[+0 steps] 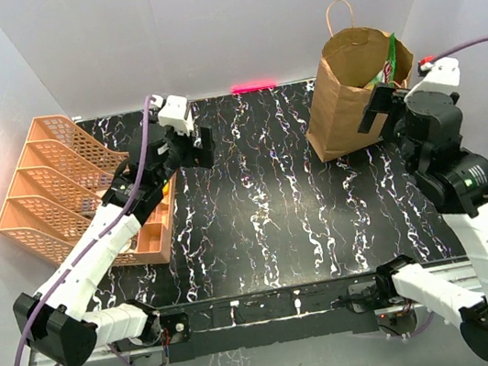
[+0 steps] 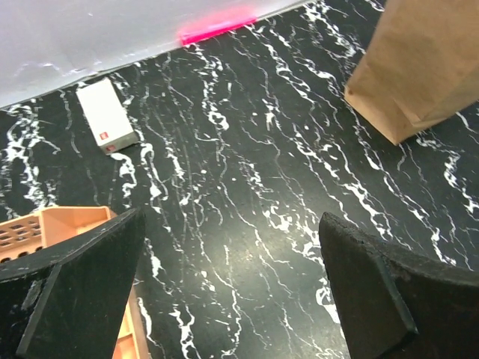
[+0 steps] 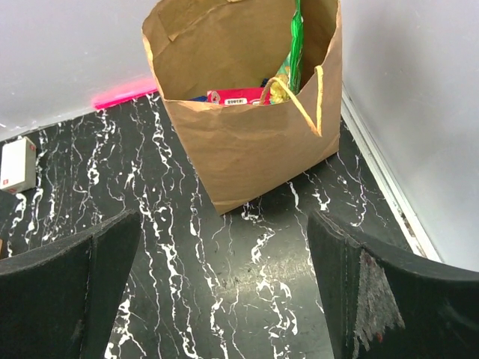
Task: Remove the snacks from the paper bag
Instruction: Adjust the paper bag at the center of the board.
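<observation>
The brown paper bag (image 1: 347,102) stands upright and open at the back right of the table. A green chip bag (image 1: 389,56) sticks up out of its mouth. In the right wrist view the paper bag (image 3: 247,142) holds the green packet (image 3: 297,45), a red-labelled packet (image 3: 239,96) and a dark blue packet (image 3: 198,98). My right gripper (image 1: 374,111) is open and empty just in front of the bag, and so it shows in its wrist view (image 3: 224,299). My left gripper (image 1: 201,148) is open and empty over the table's back left, as in its wrist view (image 2: 232,292).
An orange mesh organiser (image 1: 59,189) lies along the left side of the table. A small white box (image 2: 106,116) sits by the back wall, also seen in the right wrist view (image 3: 16,164). White walls close in the back and both sides.
</observation>
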`<move>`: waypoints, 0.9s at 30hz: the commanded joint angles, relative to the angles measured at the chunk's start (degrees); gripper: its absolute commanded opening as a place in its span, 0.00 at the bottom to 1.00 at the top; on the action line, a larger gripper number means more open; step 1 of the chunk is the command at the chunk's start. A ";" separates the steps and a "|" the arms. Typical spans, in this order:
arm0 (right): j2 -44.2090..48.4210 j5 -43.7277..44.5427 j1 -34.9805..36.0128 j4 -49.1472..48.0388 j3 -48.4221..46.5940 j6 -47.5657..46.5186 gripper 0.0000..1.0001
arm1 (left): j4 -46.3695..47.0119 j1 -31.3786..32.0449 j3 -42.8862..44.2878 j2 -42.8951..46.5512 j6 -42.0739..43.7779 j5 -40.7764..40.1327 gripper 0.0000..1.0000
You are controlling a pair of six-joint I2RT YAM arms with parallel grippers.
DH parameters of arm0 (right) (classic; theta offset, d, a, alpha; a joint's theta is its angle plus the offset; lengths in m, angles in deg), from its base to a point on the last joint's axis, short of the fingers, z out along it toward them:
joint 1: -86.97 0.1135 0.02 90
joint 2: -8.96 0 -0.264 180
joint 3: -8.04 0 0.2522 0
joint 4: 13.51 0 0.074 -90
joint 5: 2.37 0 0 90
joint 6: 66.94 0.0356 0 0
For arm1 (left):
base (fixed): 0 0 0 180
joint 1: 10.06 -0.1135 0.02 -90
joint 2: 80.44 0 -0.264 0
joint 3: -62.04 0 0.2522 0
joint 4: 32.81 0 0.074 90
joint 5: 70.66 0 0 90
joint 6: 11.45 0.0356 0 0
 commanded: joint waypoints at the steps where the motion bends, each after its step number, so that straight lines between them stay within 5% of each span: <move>1: -5.87 -1.32 -1.45 -3.54 -3.23 1.81 0.98 | 6.42 2.65 -2.18 1.27 -0.78 3.32 0.98; 11: -22.36 4.99 -2.55 -7.02 -14.23 5.33 0.98 | 12.43 8.31 -7.03 1.85 1.73 0.18 0.98; 27: -50.30 -6.48 -12.09 -24.31 -34.67 4.06 0.97 | 15.63 9.89 -8.75 1.58 1.36 -0.22 0.98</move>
